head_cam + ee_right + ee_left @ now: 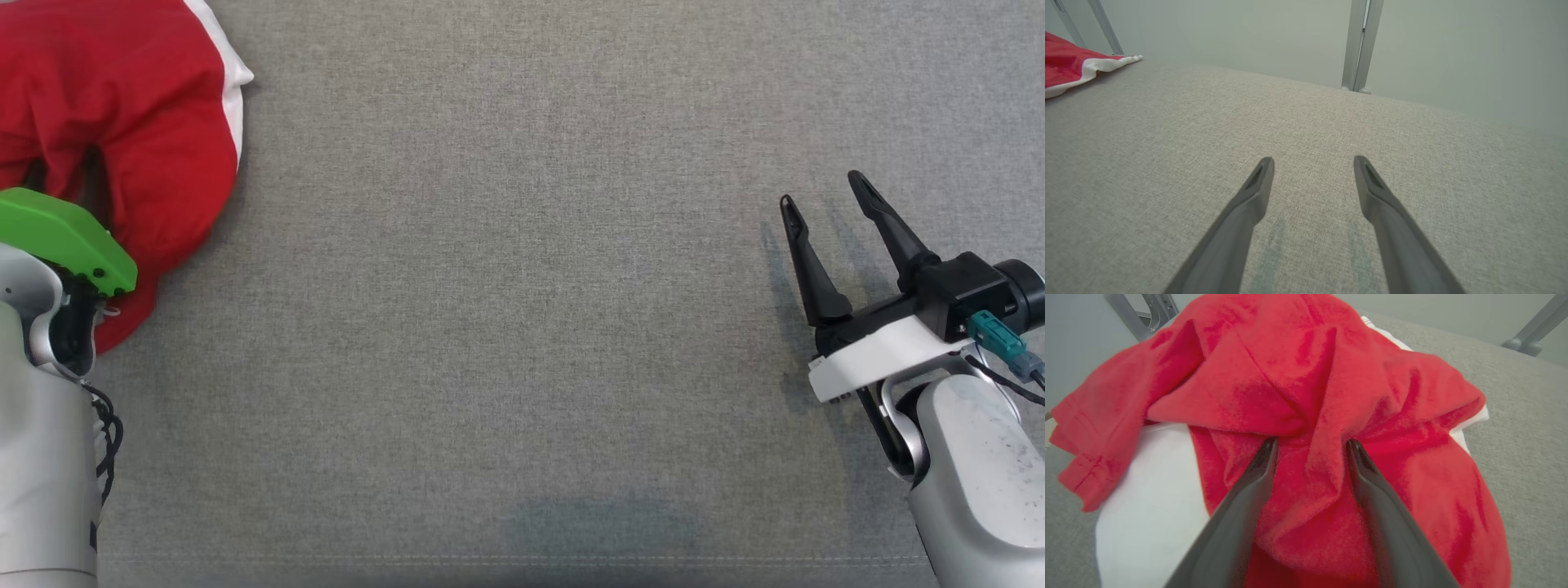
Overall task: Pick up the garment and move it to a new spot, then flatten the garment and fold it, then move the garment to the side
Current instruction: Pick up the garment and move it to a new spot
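Observation:
The garment (139,106) is a crumpled red piece with white trim, heaped at the far left of the grey cloth table. In the left wrist view the garment (1306,396) bulges up close, and my left gripper (1310,447) stands open with its fingers spread on either side of a raised red fold, tips pressed into the cloth. In the head view the gripper's fingers show just beyond the green-capped left wrist (61,237). My right gripper (824,192) hovers open at the right side of the table, far from the garment, with nothing between its fingers (1312,161).
The grey fabric table (522,327) stretches wide between the two arms. Its front edge runs along the bottom of the head view. Metal frame posts (1361,45) stand beyond the table's far edge, and a corner of the garment (1069,67) lies at the left.

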Controlling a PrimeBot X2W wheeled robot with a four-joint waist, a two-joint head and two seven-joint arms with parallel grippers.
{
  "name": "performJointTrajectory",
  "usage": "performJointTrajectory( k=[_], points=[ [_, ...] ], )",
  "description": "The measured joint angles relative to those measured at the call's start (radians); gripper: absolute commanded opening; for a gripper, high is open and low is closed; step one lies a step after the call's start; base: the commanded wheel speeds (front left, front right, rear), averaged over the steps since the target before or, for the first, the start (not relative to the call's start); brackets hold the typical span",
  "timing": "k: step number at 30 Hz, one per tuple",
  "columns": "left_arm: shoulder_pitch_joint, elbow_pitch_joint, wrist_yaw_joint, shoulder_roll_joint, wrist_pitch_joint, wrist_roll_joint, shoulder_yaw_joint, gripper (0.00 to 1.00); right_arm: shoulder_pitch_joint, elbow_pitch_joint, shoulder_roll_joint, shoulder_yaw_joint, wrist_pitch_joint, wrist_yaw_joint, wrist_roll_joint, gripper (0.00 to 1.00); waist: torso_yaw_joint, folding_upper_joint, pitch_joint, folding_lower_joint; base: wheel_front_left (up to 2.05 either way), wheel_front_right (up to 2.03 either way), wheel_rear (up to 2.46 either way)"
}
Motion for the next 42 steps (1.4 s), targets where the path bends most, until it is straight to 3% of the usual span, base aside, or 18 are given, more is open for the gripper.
performJointTrajectory(
  k=[13, 25, 31, 42],
  points=[
    [-0.088, -0.061, -0.033, -0.046, -0.091, 0.004, -0.085, 0.00, 0.012, 0.058, 0.034, -0.008, 0.000, 0.000, 0.007, 1.00, 0.013, 0.0000, -0.074, 0.0000, 0.00, 0.00, 0.00],
    [-0.171, -0.204, -0.053, -0.154, -0.111, 0.017, -0.260, 0.00, 0.047, 0.086, 0.071, 0.005, 0.000, 0.000, 0.016, 1.00, 0.005, 0.0000, -0.172, 0.0000, 0.00, 0.00, 0.00],
    [-0.149, -0.293, -0.053, -0.195, -0.055, -0.073, -0.479, 0.00, 0.057, 0.088, 0.086, 0.002, 0.000, 0.000, 0.026, 1.00, -0.034, 0.0000, -0.199, 0.0000, 0.00, 0.00, 0.00],
    [0.014, -0.460, -0.053, -0.184, 0.047, -0.324, -0.790, 0.00, 0.071, 0.087, 0.099, -0.007, 0.000, 0.000, 0.043, 1.00, -0.122, 0.0000, -0.215, 0.0000, 0.00, 0.00, 0.00]
  ],
)
